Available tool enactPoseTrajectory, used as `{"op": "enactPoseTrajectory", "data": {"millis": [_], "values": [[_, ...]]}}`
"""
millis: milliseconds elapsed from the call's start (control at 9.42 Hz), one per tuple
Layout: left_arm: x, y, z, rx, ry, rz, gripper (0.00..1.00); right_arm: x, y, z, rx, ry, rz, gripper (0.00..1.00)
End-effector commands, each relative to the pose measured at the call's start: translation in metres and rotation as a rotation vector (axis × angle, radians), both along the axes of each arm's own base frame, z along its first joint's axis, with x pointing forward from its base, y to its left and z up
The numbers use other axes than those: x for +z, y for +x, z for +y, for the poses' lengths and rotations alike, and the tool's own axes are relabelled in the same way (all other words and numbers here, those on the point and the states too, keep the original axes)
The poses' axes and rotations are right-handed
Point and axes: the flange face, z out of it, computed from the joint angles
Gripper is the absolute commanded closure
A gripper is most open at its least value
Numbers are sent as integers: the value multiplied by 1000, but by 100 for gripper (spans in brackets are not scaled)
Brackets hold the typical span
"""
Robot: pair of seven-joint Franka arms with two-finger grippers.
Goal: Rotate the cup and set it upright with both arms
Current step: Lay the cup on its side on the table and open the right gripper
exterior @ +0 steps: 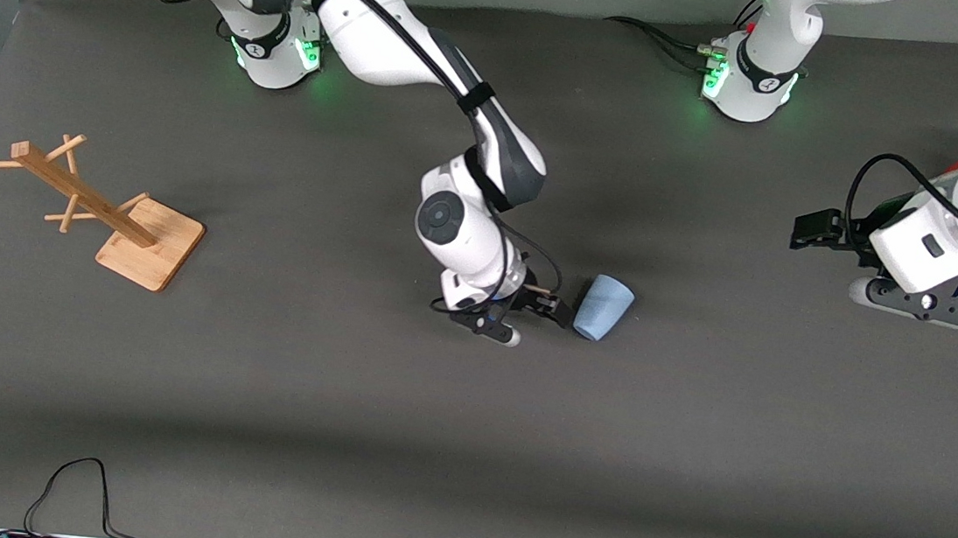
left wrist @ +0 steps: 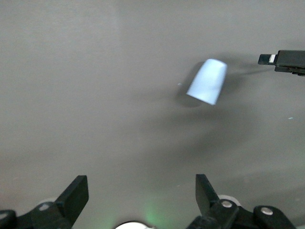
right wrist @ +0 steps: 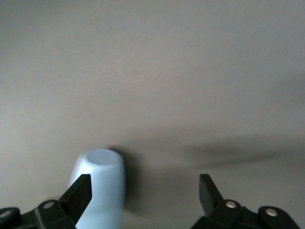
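Note:
The light-blue cup point(exterior: 602, 309) is on the grey table near its middle. Its closed narrow end shows and its mouth is hidden; I cannot tell whether it lies on its side or stands upside down. My right gripper point(exterior: 553, 308) is low and open, right beside the cup toward the right arm's end. In the right wrist view the cup point(right wrist: 101, 183) sits against one finger point(right wrist: 78, 191), partly behind it. My left gripper point(exterior: 817, 229) is open and empty, in the air toward the left arm's end. Its view point(left wrist: 142, 185) shows the cup point(left wrist: 207, 81) far off.
A wooden rack point(exterior: 110, 216) on a square base stands toward the right arm's end of the table. A black cable point(exterior: 71, 489) loops at the edge nearest the front camera. One finger of the right gripper point(left wrist: 286, 59) shows in the left wrist view beside the cup.

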Motion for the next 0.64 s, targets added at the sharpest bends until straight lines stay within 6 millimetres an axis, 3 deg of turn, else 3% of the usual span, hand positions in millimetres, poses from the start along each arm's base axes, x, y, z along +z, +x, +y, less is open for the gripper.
{"op": "enactPoseTrajectory", "data": {"millis": [0, 212, 531], "values": [[-31, 0, 1, 59, -74, -20, 0, 57, 2, -103, 308, -116, -3, 0], [-82, -6, 19, 214, -163, -37, 0, 88, -19, -190, 430, -152, -1, 0], [-161, -19, 29, 461, -286, -98, 0, 180, -30, -298, 531, -327, 46, 0]]}}
